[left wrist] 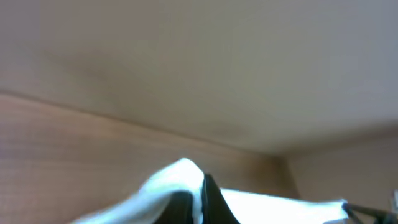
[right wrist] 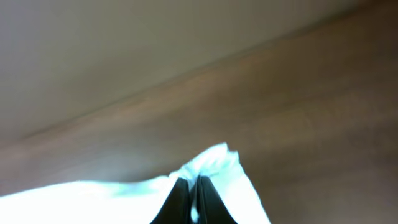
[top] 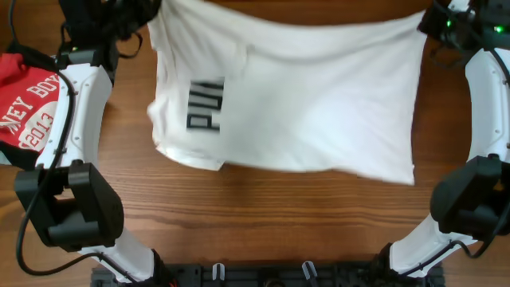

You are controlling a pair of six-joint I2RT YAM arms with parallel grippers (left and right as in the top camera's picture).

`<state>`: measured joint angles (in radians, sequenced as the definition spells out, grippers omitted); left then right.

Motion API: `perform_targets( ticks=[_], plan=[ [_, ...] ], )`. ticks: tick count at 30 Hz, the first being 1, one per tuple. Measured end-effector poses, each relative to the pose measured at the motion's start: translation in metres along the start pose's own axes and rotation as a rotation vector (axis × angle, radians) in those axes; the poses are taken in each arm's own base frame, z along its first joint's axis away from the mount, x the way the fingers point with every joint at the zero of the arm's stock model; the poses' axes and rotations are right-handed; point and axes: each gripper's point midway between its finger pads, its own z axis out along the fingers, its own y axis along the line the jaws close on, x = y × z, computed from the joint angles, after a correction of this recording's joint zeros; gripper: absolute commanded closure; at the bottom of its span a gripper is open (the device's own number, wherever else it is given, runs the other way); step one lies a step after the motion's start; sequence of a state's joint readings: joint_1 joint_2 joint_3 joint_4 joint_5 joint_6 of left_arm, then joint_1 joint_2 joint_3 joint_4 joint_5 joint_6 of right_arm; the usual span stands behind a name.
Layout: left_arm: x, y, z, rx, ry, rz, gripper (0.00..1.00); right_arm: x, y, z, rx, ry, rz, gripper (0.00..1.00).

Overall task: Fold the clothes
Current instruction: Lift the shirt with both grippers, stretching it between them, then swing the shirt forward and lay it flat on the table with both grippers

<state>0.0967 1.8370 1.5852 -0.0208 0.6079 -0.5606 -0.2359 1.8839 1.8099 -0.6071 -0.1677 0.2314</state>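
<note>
The white shirt is stretched wide across the table, its long axis running left to right, with blurred black lettering near its left end. Its far edge is lifted and its near edge trails toward the arm bases. The left gripper is clamped on the far left corner and the right gripper on the far right corner, cloth bunched between the closed jaws. A red shirt lies at the table's left edge
</note>
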Motion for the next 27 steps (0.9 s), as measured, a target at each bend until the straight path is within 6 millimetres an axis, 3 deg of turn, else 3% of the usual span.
perform_targets(
  ticks=[2,4,5,7,8,10,12,14,15,17,20,22,24,27],
  plan=[
    [-0.071,-0.033,-0.018,0.086,-0.214,0.006,0.96,-0.055,0.006,-0.027,-0.002,-0.15,0.052,0.96],
    [-0.135,-0.062,-0.055,0.129,-0.359,0.02,0.96,-0.119,0.015,-0.076,-0.016,-0.335,0.065,0.96],
    [-0.166,-0.082,-0.082,0.142,-0.421,0.036,0.96,-0.138,0.019,-0.099,-0.017,-0.402,0.065,0.96],
    [-0.184,-0.11,-0.109,0.161,-0.443,0.064,0.96,-0.154,0.023,-0.131,0.008,-0.468,0.063,0.96],
    [-0.18,-0.124,-0.116,0.174,-0.406,0.072,0.96,-0.15,0.017,-0.136,0.045,-0.452,0.068,0.96],
    [-0.157,-0.117,-0.11,0.148,-0.287,0.021,0.96,-0.119,-0.007,-0.126,0.168,-0.329,0.095,0.96],
    [-0.103,-0.079,-0.098,0.014,-0.069,-0.106,0.96,-0.095,-0.026,-0.115,0.267,-0.234,0.103,0.96],
    [-0.031,-0.039,-0.093,-0.134,0.181,-0.211,0.96,-0.066,-0.046,-0.105,0.363,-0.118,0.087,0.96],
    [0.004,-0.024,-0.096,-0.203,0.305,-0.241,0.96,-0.048,-0.058,-0.097,0.415,-0.039,0.069,0.96],
    [0.051,-0.005,-0.114,-0.334,0.473,-0.258,0.96,0.003,-0.075,-0.089,0.487,0.175,0.043,0.96],
    [0.092,0.017,-0.149,-0.509,0.64,-0.27,0.96,0.064,-0.093,-0.082,0.55,0.427,0.034,0.96],
    [0.119,0.024,-0.17,-0.568,0.768,-0.28,0.96,0.105,-0.107,-0.094,0.595,0.606,0.044,0.96],
    [0.14,0.03,-0.183,-0.599,0.863,-0.297,0.96,0.13,-0.12,-0.106,0.625,0.717,0.068,0.95],
    [0.192,0.055,-0.207,-0.689,1.047,-0.37,0.96,0.179,-0.141,-0.113,0.632,0.882,0.139,0.96]
  ],
)
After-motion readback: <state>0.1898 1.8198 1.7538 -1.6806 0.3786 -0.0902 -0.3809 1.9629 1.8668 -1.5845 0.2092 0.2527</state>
